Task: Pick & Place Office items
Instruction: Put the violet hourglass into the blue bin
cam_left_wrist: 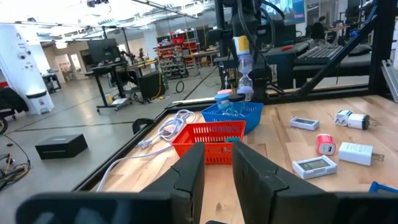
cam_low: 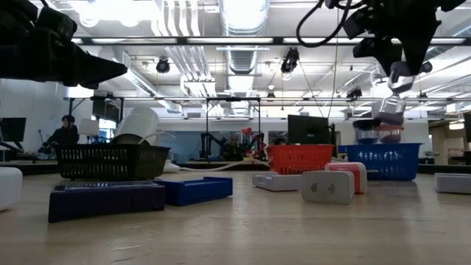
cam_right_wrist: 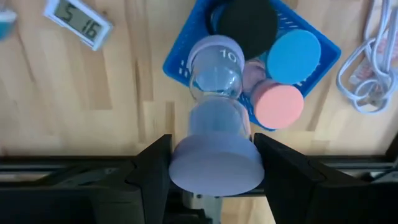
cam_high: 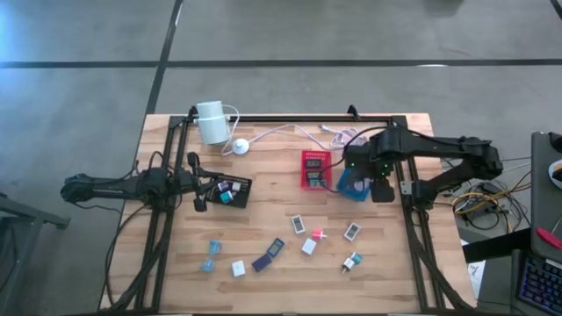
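Observation:
My right gripper (cam_high: 357, 178) is shut on a lavender-capped sand timer (cam_right_wrist: 216, 93) above the blue basket (cam_high: 353, 187), which holds items with black, blue and pink round tops (cam_right_wrist: 280, 102). In the low view the timer (cam_low: 388, 96) hangs clear above the basket (cam_low: 383, 160). My left gripper (cam_left_wrist: 217, 171) is open and empty, at the left end of the black tray (cam_high: 232, 190), which holds a few small pieces. Several small white, teal, pink and purple pieces (cam_high: 309, 247) lie flat on the table's near half. My right gripper pinches the sand timer's upper end cap (cam_right_wrist: 214, 167) between its two fingers, one on each side. The fingers come from above, pointing down. The timer hangs below them, nearly upright with a slight tilt, lifted clear over the blue basket.
A red basket (cam_high: 315, 168) stands just left of the blue one. A white cylinder (cam_high: 211, 121) with a cable and round puck (cam_high: 240, 147) lies at the far left. White cables (cam_high: 338, 133) lie at the far edge. The black frame rails (cam_high: 413, 228) run along both sides.

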